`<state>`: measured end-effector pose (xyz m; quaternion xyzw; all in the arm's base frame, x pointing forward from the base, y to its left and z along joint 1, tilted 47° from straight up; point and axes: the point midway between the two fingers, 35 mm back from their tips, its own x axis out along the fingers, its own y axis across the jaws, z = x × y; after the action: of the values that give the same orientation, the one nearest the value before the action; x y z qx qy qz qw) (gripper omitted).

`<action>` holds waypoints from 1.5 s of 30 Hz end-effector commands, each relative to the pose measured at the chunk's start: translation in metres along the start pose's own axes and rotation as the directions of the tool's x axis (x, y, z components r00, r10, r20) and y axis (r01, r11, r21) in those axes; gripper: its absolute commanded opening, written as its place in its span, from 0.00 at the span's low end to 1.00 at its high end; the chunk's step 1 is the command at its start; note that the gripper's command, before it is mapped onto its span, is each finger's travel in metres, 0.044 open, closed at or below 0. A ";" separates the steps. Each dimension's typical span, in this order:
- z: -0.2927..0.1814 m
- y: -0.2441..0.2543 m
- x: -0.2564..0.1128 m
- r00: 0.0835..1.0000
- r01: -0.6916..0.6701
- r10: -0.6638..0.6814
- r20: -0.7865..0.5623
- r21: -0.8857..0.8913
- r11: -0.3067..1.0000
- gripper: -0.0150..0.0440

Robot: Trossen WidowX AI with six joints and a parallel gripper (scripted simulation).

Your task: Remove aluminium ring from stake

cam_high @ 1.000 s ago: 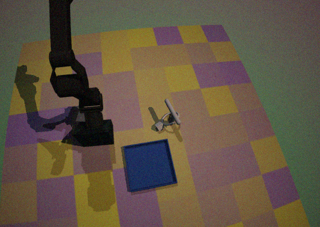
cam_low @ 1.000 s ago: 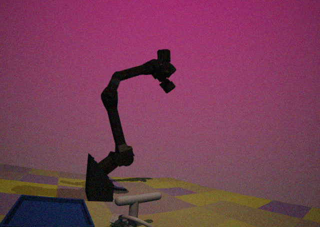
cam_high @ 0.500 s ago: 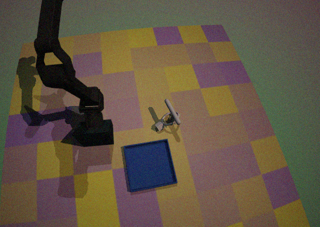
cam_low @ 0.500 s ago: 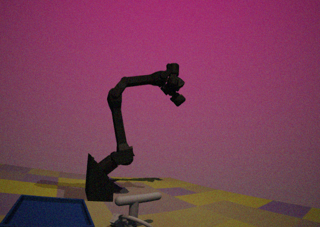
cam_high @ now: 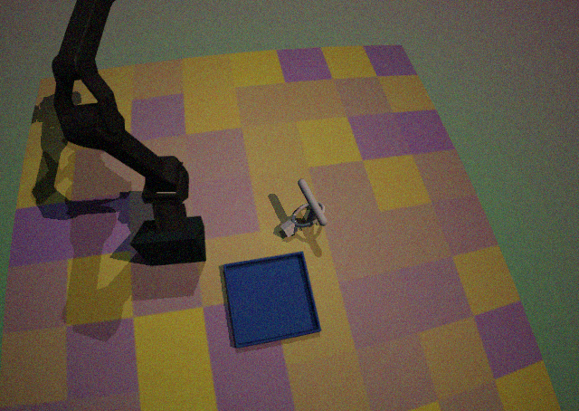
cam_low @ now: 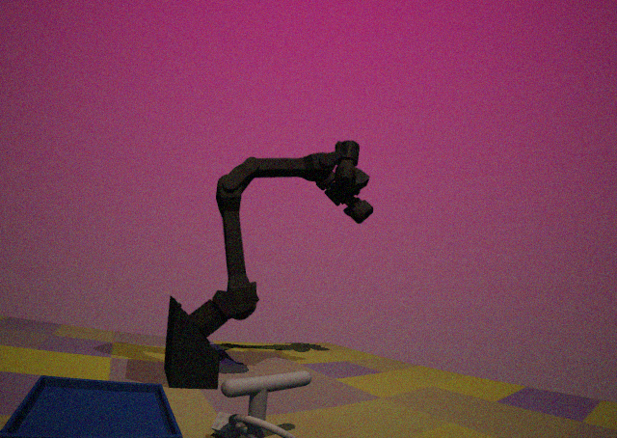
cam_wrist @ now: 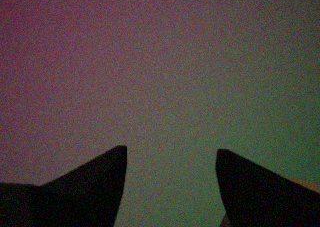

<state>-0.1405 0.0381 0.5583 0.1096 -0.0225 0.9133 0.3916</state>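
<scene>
The steel stake [cam_high: 310,202] [cam_low: 257,404] stands upright with its cross-bar on top. The aluminium ring [cam_high: 298,210] [cam_low: 268,425] is low around the stake's foot, under the cross-bar; whether it lies fully flat is hard to tell. Its pale block-like tab [cam_high: 287,229] [cam_low: 221,420] points toward the tray side in the top view. The blue tray [cam_high: 270,299] [cam_low: 99,408] is empty. My gripper [cam_wrist: 171,157] is open, with a gap and nothing between its fingers in the wrist view. It is high up and far from the ring; its fingers are out of frame in the top view.
The arm's dark base [cam_high: 173,243] [cam_low: 192,358] stands left of the stake and tray in the top view. The arm rises and bends over, away from the tray. The tray lies close to the stake. The wrist view shows mostly plain background, with a sliver of the checkered surface [cam_wrist: 307,185] at right.
</scene>
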 end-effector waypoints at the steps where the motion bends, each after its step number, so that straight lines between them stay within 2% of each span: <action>1: -0.001 -0.029 0.008 0.998 0.063 -0.063 -0.004 -0.001 0.998 0.59; 13: -0.009 -0.105 0.017 0.973 0.229 -0.229 -0.022 -0.010 0.973 0.59; 25: -0.020 -0.178 0.007 0.922 0.384 -0.385 -0.042 -0.017 0.923 0.59; 36: -0.037 -0.249 -0.022 0.842 0.535 -0.535 -0.064 -0.023 0.845 0.59; 45: -0.057 -0.305 -0.064 0.750 0.657 -0.656 -0.088 -0.017 0.754 0.59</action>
<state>0.0807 0.2069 0.4900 0.0746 0.0303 0.7455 0.6616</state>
